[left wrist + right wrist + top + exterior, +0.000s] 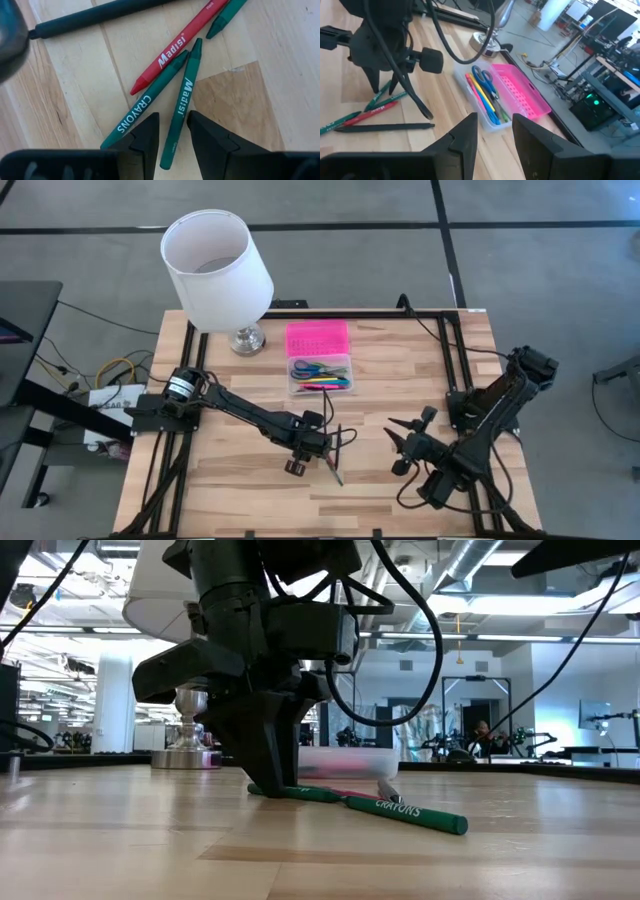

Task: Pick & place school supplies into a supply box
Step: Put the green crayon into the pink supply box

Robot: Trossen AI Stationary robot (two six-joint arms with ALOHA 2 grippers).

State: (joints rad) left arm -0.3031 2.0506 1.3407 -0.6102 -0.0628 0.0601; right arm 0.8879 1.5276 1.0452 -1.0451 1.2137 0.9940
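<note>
A green crayon marked Madisi [182,100] lies flat on the wooden table among a second green crayon [145,107], a red crayon [175,50], a third green one [225,17] and a black pen [100,17]. My left gripper [172,116] [333,445] is open and points down at the table, with one finger on each side of the Madisi crayon. The supply box [320,375] sits farther back with its pink lid [317,338] open; scissors and pens lie inside. My right gripper [408,425] [495,120] waits open to the right of the crayons. My left gripper comes from above with its fingers [145,135] across the Madisi crayon's lower half [176,131], which lies flat on the table between them. I cannot tell whether either finger touches it or the neighbouring green crayon.
A lamp with a white shade [215,268] and a metal foot [247,338] stands left of the box at the table's far side. Black frame rails [450,350] run along the table's edges. Bare wood lies between the crayons and the box.
</note>
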